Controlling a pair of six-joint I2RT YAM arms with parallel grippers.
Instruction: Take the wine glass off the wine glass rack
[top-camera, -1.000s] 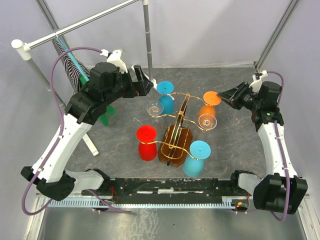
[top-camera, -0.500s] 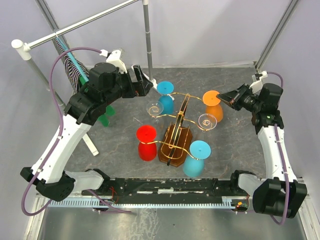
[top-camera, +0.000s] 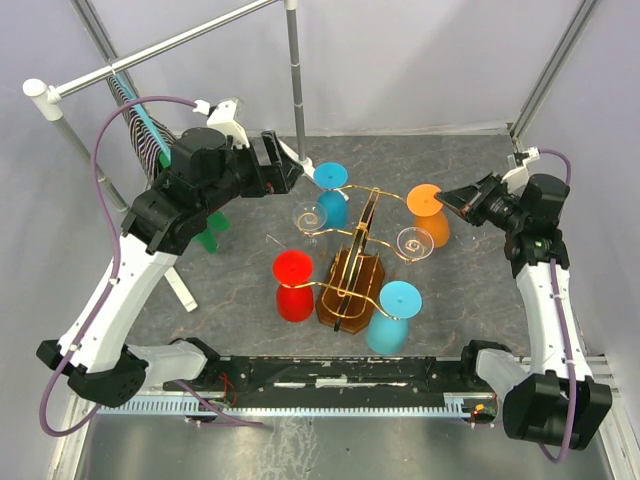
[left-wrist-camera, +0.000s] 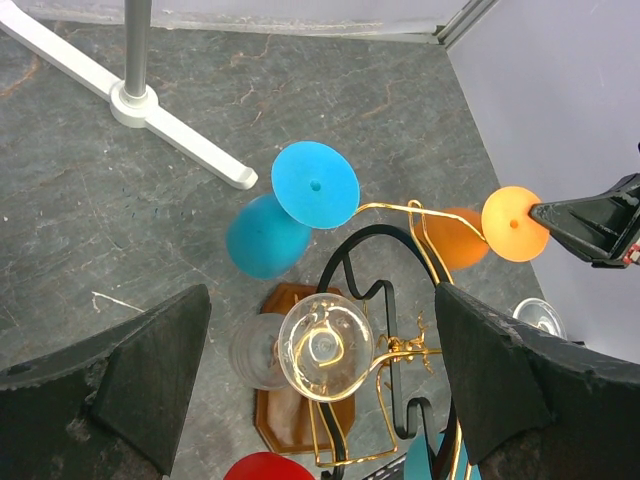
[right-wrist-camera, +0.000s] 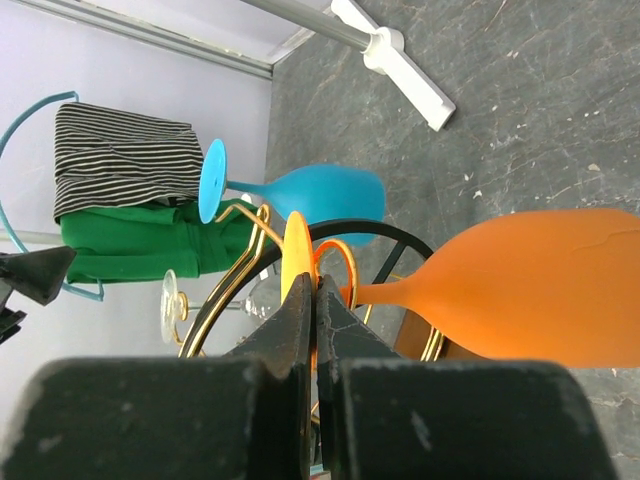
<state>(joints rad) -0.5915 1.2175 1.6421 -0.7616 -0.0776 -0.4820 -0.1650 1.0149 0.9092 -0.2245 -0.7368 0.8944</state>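
Gone from apart to clamped, right gripper (top-camera: 448, 203) on orange plastic wine glass (top-camera: 424, 198) foot, at 2 o'clock of gold wire scroll-armed rack (top-camera: 350, 290). Slide outward gently, keep level; leave left gripper (top-camera: 290, 162) spread wide.

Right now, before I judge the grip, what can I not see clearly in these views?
- Right wrist: how deep the orange foot sits between the right jaws; their own fingers cover it.
- Left wrist: the red glass, cut off by the bottom edge.
- Left wrist: the right-hand clear glass, half behind a left finger.
- Top: where each stem meets the rack; the wire is too thin.
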